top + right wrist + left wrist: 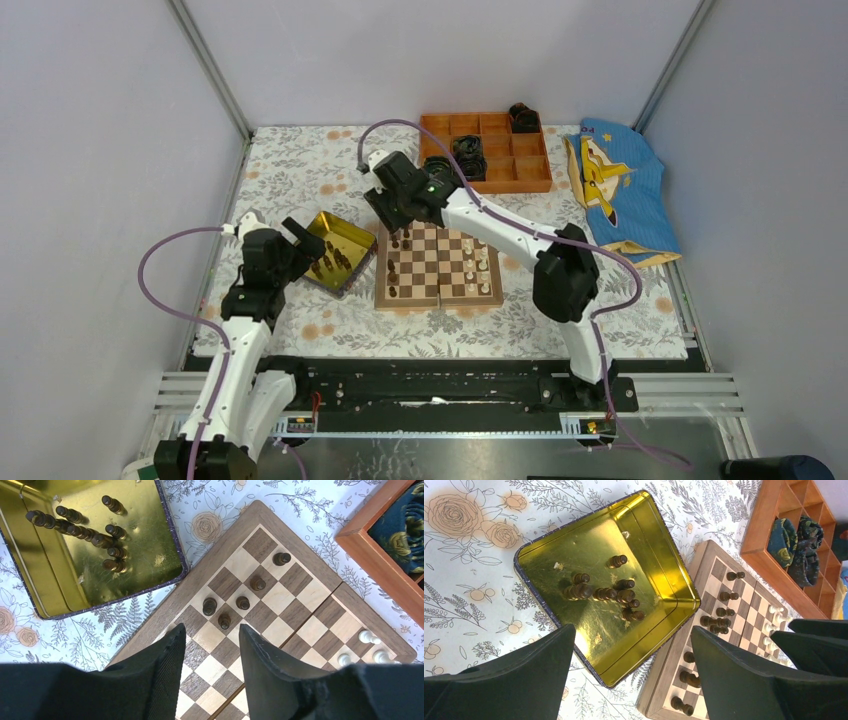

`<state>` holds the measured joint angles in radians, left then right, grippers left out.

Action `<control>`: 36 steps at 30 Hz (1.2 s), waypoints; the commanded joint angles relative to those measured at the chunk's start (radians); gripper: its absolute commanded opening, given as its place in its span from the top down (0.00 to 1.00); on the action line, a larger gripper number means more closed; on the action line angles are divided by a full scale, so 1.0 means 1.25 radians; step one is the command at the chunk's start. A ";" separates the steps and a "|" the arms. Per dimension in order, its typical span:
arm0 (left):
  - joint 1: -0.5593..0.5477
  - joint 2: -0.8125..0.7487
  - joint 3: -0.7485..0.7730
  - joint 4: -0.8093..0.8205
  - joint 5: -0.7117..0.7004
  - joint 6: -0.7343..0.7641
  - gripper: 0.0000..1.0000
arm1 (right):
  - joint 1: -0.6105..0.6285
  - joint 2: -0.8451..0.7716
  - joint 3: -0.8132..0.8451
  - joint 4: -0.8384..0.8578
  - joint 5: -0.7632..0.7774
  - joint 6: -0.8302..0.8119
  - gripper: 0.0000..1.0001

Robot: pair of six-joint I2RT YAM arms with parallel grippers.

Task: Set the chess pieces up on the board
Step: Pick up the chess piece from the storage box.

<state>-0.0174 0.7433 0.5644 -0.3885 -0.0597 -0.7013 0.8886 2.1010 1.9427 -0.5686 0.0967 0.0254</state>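
So here's where we're at: the board sits mid-surface, with the gold tray just off its left edge, one corner looking like it touches the border. A bunch of dark pieces are in the tray, clustered near the middle. Several more are upright on the board's left side, a few of them bunched near the far-left corner. The cream pieces stand along the right side. Our left fingers hang over the tray's left edge, spread wide, nothing between them. The right fingers hover over the left half of the board, parted with a narrow gap and a dark piece showing between the tips. At the far edge there's an orange box holding black rolls.
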 commanded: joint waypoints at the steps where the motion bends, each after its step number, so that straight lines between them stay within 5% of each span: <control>1: -0.003 0.015 0.003 0.034 -0.011 0.014 0.06 | 0.006 -0.085 -0.054 0.085 0.031 -0.014 0.48; 23: -0.003 0.200 0.176 -0.041 -0.150 0.146 0.15 | -0.026 -0.187 -0.229 0.253 -0.015 0.008 0.52; 36: -0.003 0.321 0.229 -0.086 -0.152 0.233 0.42 | -0.040 -0.209 -0.264 0.278 -0.035 0.016 0.56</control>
<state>-0.0181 1.1194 0.8238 -0.4583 -0.2291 -0.4603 0.8501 1.9171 1.6215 -0.2710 0.0765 0.0357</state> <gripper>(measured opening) 0.593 0.444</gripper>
